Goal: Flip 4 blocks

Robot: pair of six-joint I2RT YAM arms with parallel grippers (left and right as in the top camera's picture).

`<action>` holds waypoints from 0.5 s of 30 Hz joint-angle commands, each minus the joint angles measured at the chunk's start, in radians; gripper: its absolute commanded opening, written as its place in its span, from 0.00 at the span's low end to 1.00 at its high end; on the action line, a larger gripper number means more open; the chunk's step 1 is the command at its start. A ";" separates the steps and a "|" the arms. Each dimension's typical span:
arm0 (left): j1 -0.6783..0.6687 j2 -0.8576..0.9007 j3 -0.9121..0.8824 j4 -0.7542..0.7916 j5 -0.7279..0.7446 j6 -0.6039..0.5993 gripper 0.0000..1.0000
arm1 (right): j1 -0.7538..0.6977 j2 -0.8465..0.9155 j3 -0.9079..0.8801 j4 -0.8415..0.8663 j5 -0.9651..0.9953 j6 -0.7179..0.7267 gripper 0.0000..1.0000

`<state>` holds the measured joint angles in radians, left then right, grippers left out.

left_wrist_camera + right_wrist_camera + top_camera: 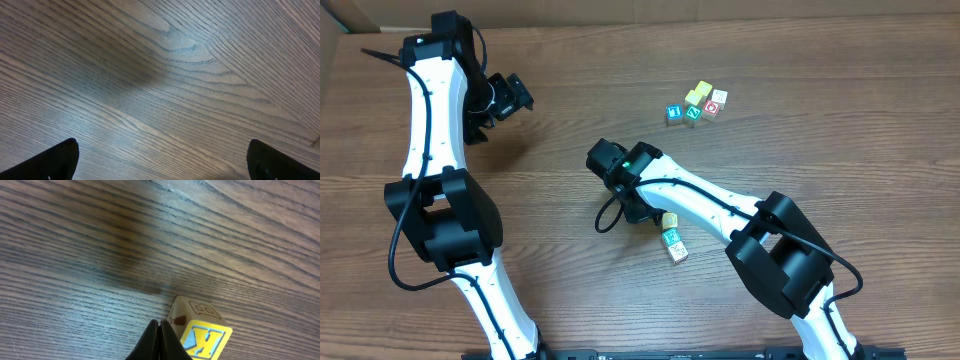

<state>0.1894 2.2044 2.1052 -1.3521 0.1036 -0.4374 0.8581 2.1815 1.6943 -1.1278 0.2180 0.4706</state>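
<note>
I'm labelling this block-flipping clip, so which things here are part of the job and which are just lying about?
In the job: right pincer, shut, beside the yellow K block; teal-faced block; yellowish block next to it.
Lying about: blue-faced cube and red-faced cube in the far cluster; left pincer, open over bare table.

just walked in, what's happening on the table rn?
Two arms on a block-flipping job. The right gripper is shut, tips down at the table right beside a block with a yellow K face; whether it touches the block is unclear. A couple more blocks lie by that arm, and a separate cluster sits farther back with no gripper near it. The left gripper is open over bare table, holding nothing.
</note>
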 commanded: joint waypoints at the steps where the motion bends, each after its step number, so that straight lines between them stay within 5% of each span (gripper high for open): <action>1: -0.008 -0.009 -0.003 0.003 -0.003 0.008 1.00 | -0.003 0.001 -0.006 -0.006 0.018 -0.003 0.04; 15: -0.008 -0.009 -0.003 0.003 -0.003 0.008 1.00 | -0.003 0.001 -0.006 -0.021 0.018 -0.060 0.04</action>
<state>0.1894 2.2044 2.1052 -1.3521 0.1036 -0.4374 0.8581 2.1815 1.6943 -1.1461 0.2180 0.4385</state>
